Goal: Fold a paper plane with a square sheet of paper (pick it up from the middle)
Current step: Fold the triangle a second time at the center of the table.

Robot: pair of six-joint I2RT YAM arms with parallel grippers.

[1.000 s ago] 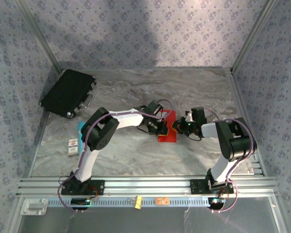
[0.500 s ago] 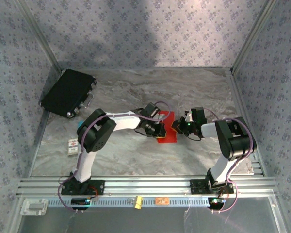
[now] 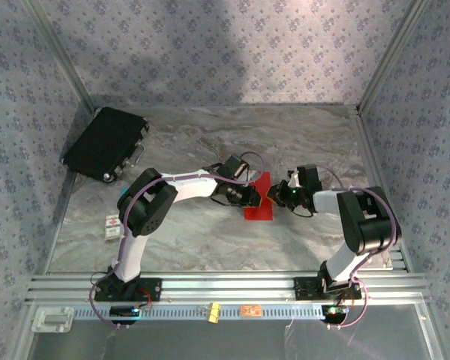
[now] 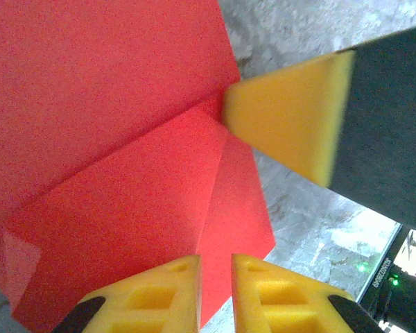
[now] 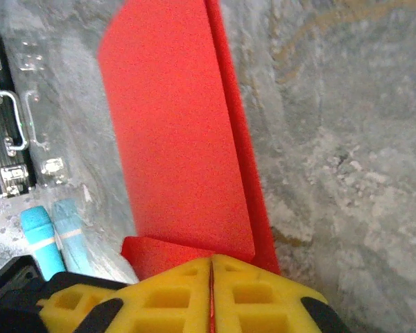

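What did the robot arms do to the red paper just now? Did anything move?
Only small moves. The left arm's elbow slid a bit left, and the right arm's elbow dropped towards the near edge. The left gripper and right gripper stayed at the folded bright red paper sheet; from above, no grab or release shows. The paper and the black rectangular case stayed put.

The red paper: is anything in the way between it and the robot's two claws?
Nothing visible. The right gripper is pinched on the edge of the folded red paper, and the left gripper sits right at another edge, over the paper.
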